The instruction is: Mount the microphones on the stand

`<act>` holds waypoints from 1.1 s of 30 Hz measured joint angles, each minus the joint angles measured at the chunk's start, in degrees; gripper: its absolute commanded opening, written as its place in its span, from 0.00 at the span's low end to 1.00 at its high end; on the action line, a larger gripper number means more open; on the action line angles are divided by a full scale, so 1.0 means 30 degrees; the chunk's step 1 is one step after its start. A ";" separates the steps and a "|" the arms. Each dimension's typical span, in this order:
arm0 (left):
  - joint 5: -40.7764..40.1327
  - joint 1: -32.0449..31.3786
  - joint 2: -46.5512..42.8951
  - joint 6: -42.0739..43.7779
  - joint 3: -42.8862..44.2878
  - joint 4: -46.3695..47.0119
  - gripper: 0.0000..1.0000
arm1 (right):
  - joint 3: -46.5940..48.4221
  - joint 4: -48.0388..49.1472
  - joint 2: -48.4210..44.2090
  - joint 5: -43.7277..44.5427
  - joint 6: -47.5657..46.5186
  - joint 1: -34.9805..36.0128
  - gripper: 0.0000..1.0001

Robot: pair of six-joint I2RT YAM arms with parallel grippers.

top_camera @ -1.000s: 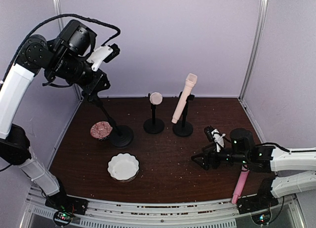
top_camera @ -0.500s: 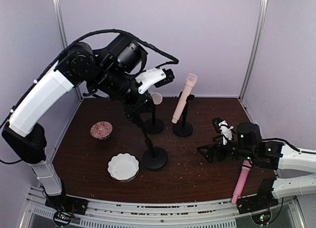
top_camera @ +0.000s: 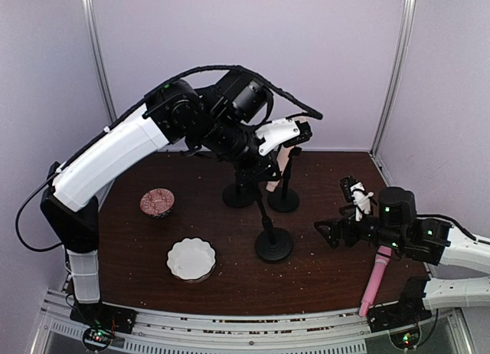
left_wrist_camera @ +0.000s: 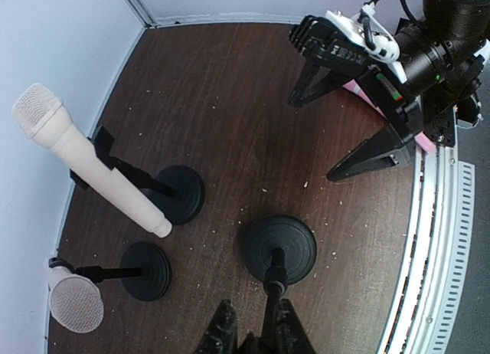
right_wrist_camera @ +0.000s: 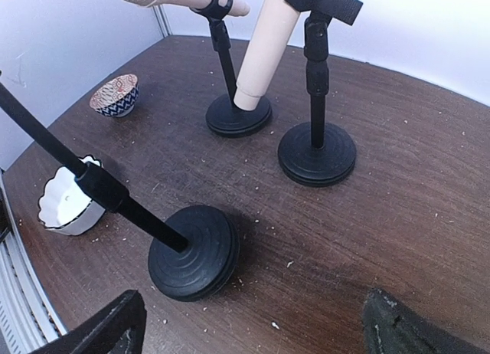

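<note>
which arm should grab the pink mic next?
Right. The right gripper has its jaws open and empty, and the pink microphone lies right beside that arm. The left gripper is shut on the pole of the empty stand.

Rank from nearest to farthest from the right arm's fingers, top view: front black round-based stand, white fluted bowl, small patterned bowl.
1. Front black round-based stand, centre.
2. White fluted bowl, front left.
3. Small patterned bowl, far left.

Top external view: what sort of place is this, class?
Probably a robot test cell: bare lilac walls, two arms mounted at the table edge, left gripper holding a small stand.
</note>
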 measured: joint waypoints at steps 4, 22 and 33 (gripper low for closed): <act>0.0066 -0.0066 0.0568 0.0270 0.0087 0.0095 0.00 | 0.0000 0.0007 0.0109 0.0036 0.0000 -0.0007 0.98; -0.0525 -0.0087 0.0918 0.0831 0.0175 0.0933 0.53 | 0.0000 0.0495 0.1151 -0.0903 0.0306 -0.0058 0.96; -0.2098 -0.0087 -0.3774 0.2055 -0.6506 0.8349 0.77 | -0.0255 0.1421 0.1042 -0.2397 -0.0299 -0.0058 0.82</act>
